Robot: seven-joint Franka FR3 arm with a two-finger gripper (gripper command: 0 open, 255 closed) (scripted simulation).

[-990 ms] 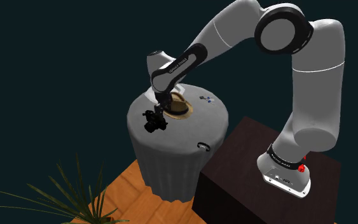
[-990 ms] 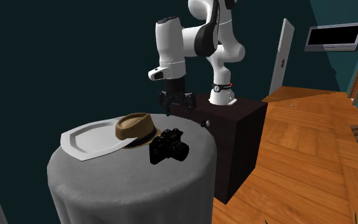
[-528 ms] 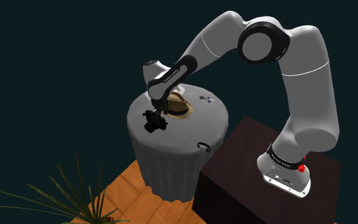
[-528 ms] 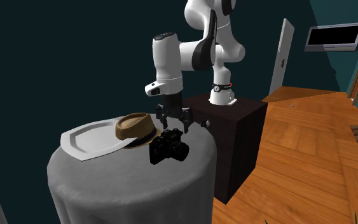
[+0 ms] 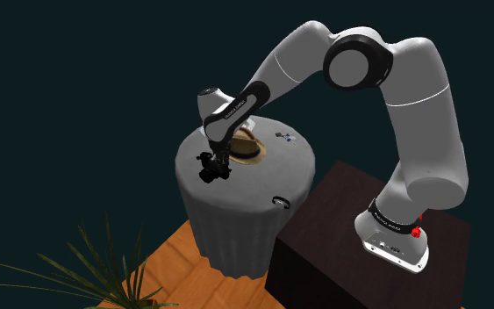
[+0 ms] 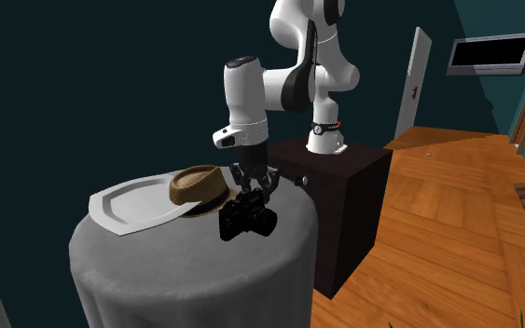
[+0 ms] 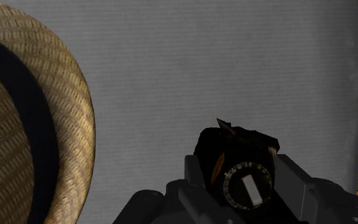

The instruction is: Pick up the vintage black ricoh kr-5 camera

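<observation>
step: grasp approach on the black film camera | gripper: released, jaws spread astride the camera top, apparently not clasping yet | camera: right under me on the grey surface, straw hat off to one side | how: I should sink lower, stay centred, squeeze across the body, and keep clear of the hat brim

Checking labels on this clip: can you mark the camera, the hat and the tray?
camera (image 6: 246, 220), second exterior view, on its black body.
hat (image 6: 195, 184), second exterior view, on the side of its crown.
tray (image 6: 122, 207), second exterior view, on a bare part beside the hat.
</observation>
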